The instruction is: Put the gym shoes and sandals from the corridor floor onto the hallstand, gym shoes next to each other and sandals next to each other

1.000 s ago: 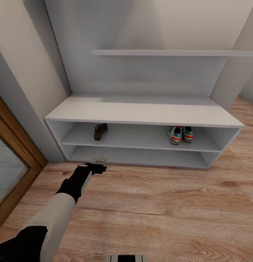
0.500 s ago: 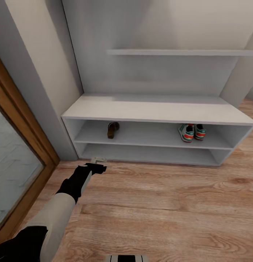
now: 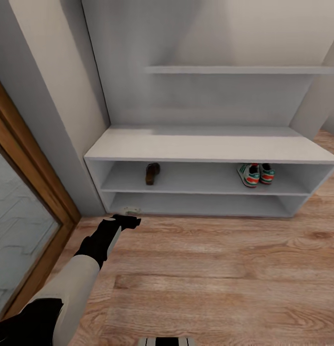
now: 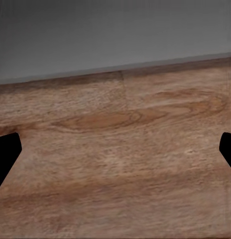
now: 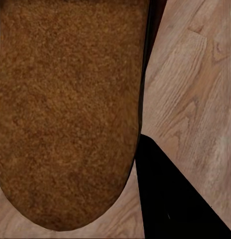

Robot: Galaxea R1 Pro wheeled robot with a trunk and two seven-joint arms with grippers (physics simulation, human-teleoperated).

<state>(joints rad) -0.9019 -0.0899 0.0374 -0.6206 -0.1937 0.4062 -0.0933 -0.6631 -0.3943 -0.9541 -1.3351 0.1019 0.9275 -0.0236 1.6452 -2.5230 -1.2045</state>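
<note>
Right wrist: sandal sole (image 5: pixel 65 114) close; head: gym shoes (image 3: pixel 256 174) shelved

**Matt grey, grained wood, rough tan**

The hallstand (image 3: pixel 200 146) is showing a smooth, matt grey-white finish; the corridor floor (image 3: pixel 224 274) is looking like grained brown wood; the sandal (image 5: pixel 65 109) footbed is appearing rough, suede-like; the gym shoes (image 3: pixel 256 174) are looking smooth.
</note>
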